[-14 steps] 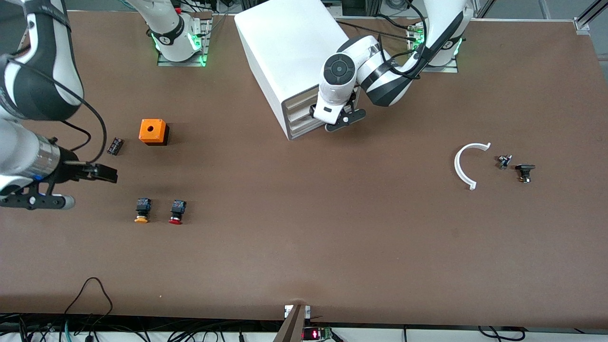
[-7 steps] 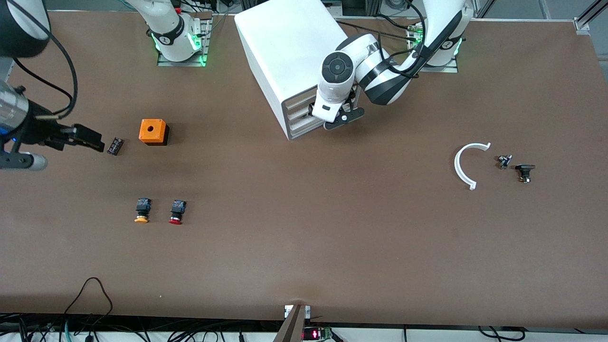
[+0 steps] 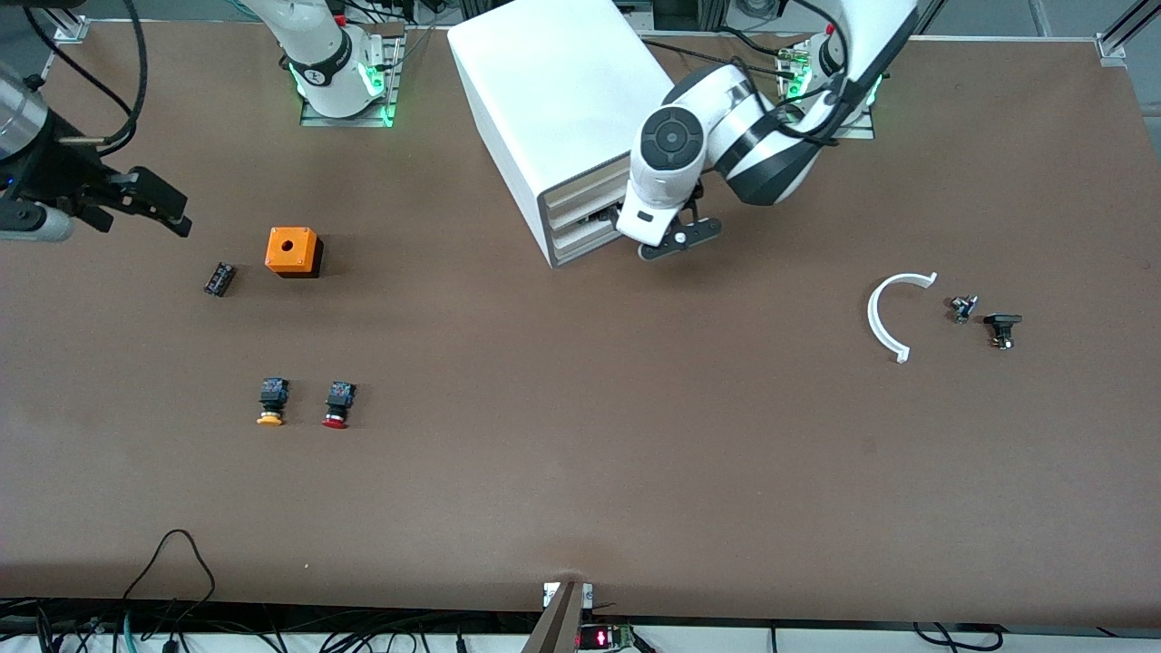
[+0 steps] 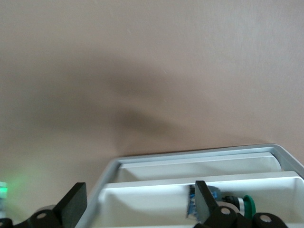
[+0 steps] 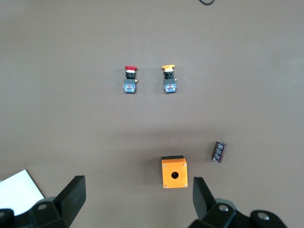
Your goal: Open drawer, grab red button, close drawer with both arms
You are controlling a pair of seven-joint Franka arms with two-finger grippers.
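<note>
The red-capped button (image 3: 336, 404) lies on the table beside a yellow-capped one (image 3: 270, 403); it also shows in the right wrist view (image 5: 130, 79). The white drawer cabinet (image 3: 544, 82) stands at the back middle. None of its drawers (image 3: 591, 214) is out. The left wrist view looks down into one drawer (image 4: 156, 197), where a blue and green part (image 4: 230, 205) lies. My left gripper (image 3: 664, 238) (image 4: 140, 209) is open right at the drawer's front. My right gripper (image 3: 156, 205) (image 5: 137, 204) is open and empty, up over the right arm's end of the table.
An orange box with a hole (image 3: 293, 251) (image 5: 174, 173) and a small black component (image 3: 219, 278) lie near the right arm's end. A white arc (image 3: 892, 314) and two small dark parts (image 3: 963, 308) (image 3: 1002, 328) lie toward the left arm's end.
My right gripper has swung away from the buttons toward the back of the table. My left gripper has shifted toward the left arm's end at the drawer front.
</note>
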